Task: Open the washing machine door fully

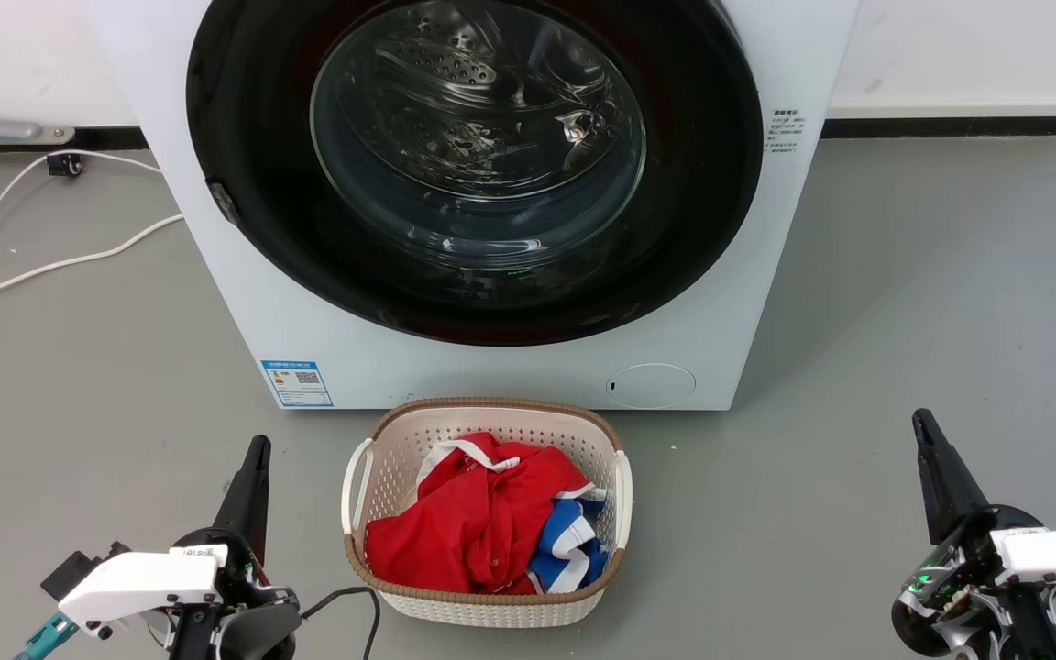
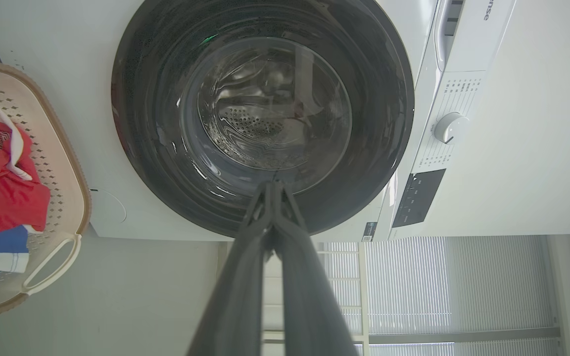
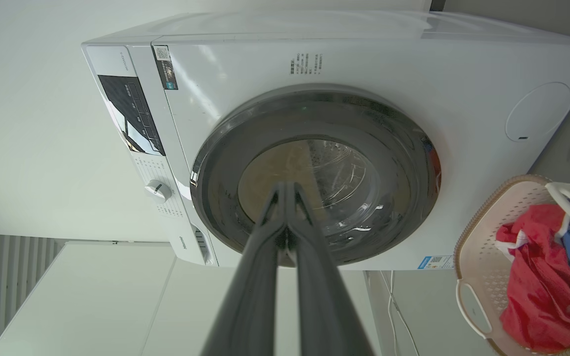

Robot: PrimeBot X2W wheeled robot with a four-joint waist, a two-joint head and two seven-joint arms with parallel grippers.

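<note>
The white washing machine (image 1: 510, 371) stands straight ahead on the floor. Its washing machine door (image 1: 478, 137), a glossy black disc with a clear glass bowl, lies flat against the front, closed. A small latch piece (image 1: 223, 202) sits on the door's left rim. My left gripper (image 1: 258, 449) is low at the left, shut and empty, well short of the machine. My right gripper (image 1: 922, 423) is low at the right, also shut and empty. In the left wrist view, the left gripper (image 2: 271, 184) points at the door (image 2: 265, 113). In the right wrist view, the right gripper (image 3: 285, 185) points at the door (image 3: 344, 173).
A cream basket (image 1: 491, 408) with red and blue clothes (image 1: 473, 522) stands on the floor right before the machine, between my arms. White cables (image 1: 60, 261) trail over the grey floor at the left. A small round white flap (image 1: 650, 385) sits low on the machine's front.
</note>
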